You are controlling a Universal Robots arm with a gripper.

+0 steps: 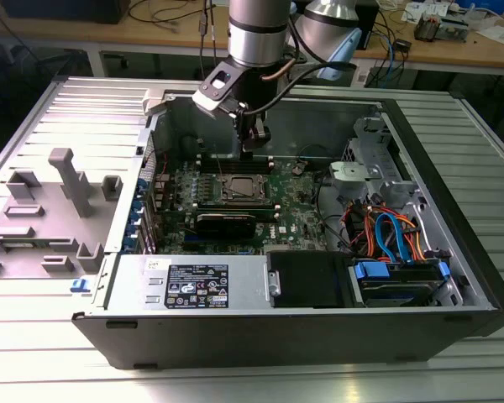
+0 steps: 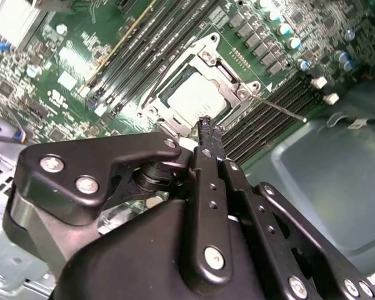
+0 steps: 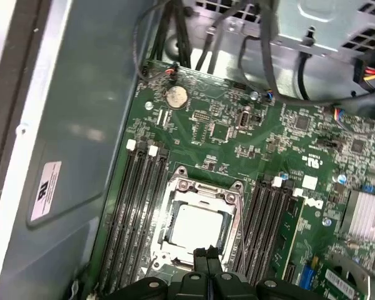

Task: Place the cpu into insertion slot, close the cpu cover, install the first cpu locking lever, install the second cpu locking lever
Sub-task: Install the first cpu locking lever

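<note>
I have the gripper (image 1: 254,143) at upper centre of the exterior view, tips pressed together and empty, which I judge suits pushing. The cpu (image 3: 197,226) lies in its socket (image 3: 227,232) just below, cover (image 3: 203,187) down.

Cpu (image 3: 197,226) under the cpu cover (image 3: 204,189)

Coin battery (image 3: 177,95) near memory slots (image 3: 139,206); orange, blue cables (image 1: 390,236)
</note>
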